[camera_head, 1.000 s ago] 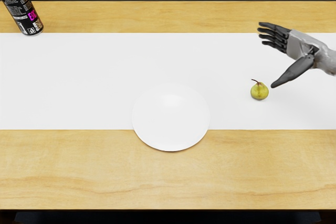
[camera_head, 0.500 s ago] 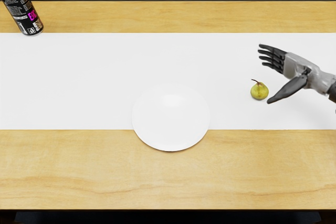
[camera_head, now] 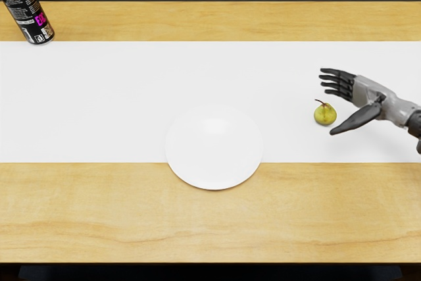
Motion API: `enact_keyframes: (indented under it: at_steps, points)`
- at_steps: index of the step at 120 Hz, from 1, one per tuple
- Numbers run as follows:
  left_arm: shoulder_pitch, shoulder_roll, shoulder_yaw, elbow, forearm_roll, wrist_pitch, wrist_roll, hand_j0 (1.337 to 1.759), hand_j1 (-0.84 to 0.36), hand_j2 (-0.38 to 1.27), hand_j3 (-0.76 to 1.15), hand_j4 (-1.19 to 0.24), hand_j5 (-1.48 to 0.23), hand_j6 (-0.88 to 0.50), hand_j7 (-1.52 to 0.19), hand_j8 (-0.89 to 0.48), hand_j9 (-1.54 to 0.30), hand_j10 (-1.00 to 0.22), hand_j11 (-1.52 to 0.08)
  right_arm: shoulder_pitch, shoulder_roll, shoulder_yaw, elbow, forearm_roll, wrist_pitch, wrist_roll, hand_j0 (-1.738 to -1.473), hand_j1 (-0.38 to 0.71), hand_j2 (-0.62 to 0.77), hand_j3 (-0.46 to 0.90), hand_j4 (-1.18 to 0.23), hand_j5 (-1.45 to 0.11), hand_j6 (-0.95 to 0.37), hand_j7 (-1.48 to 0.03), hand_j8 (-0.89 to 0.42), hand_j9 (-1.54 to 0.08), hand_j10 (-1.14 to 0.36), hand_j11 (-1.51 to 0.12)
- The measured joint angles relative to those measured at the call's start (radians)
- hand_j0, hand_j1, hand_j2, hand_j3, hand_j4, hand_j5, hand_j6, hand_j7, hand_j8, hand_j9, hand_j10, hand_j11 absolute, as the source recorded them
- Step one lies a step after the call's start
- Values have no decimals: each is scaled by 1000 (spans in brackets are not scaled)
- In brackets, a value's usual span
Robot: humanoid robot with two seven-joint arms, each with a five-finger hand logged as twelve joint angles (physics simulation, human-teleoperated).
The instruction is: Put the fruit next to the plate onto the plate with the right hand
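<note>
A small yellow-green pear (camera_head: 324,114) with a short stem lies on the white runner, well to the right of the round white plate (camera_head: 214,147). My right hand (camera_head: 332,104) reaches in from the right edge and stands open around the pear's right side: the four fingers (camera_head: 334,82) are spread just above and behind it, the thumb just below and in front. A small gap shows between the hand and the fruit. The plate has nothing on it. The left arm does not appear.
A black spray can (camera_head: 25,5) with pink lettering stands at the far left corner of the wooden table (camera_head: 210,215). A white runner (camera_head: 118,97) crosses the table from left to right under the plate and pear.
My right hand has come down and to the left, from above and beside the pear to level with it, fingers and thumb now bracketing its right side. The pear and plate have not moved.
</note>
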Motion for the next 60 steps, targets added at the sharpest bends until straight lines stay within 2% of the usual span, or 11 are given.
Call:
enact_keyframes:
  at_steps: [27, 60]
  points:
    - [0, 0, 0, 0, 0, 0, 0, 1658, 349, 0, 0, 0, 0, 0, 0, 0, 0, 0, 0, 1, 17, -30, -35, 0, 0, 0, -1658, -75, -42, 0, -234, -301, -235, -300, -234, -301, -233, -301]
    - [0, 0, 0, 0, 0, 0, 0, 1658, 349, 0, 0, 0, 0, 0, 0, 0, 0, 0, 0, 3, 34, -43, -60, 1, -12, 0, -1658, -24, -50, 0, -277, -356, -278, -355, -277, -355, -275, -355]
